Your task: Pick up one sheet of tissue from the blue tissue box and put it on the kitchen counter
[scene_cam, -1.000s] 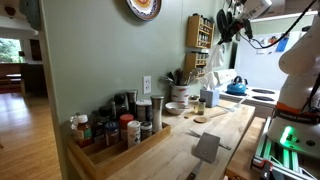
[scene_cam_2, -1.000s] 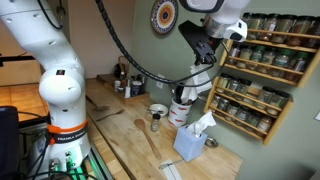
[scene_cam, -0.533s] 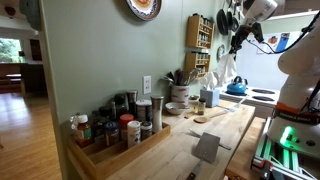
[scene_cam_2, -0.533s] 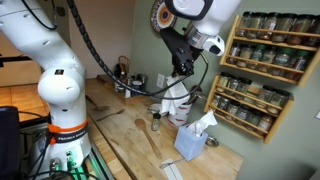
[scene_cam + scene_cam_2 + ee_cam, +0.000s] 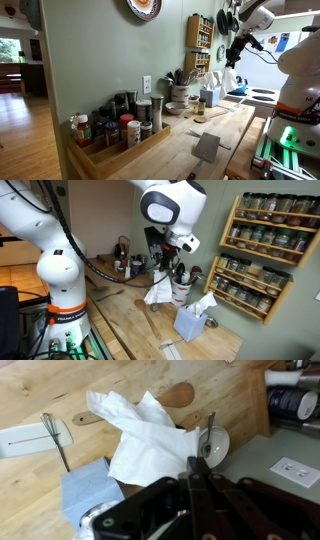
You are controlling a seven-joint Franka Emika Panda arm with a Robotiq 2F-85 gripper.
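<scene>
The tool [image 5: 194, 468] has its jaws pinched together on the top of one tissue sheet [image 5: 148, 438], which hangs free in the air above and just beside the blue tissue box [image 5: 188, 325]. The pull-out looks finished; what is left is lowering the sheet onto the counter [image 5: 115, 300] and letting go. Near the box lies a wooden spoon [image 5: 172, 398], so a bare patch is needed. Beyond the box, a utensil crock [image 5: 183, 290] and a spice rack [image 5: 265, 250] stand by the wall.

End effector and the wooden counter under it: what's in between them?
A white tissue sheet, pinched in the end effector, hangs down toward the counter. An exterior view and the wrist view both show it.
</scene>
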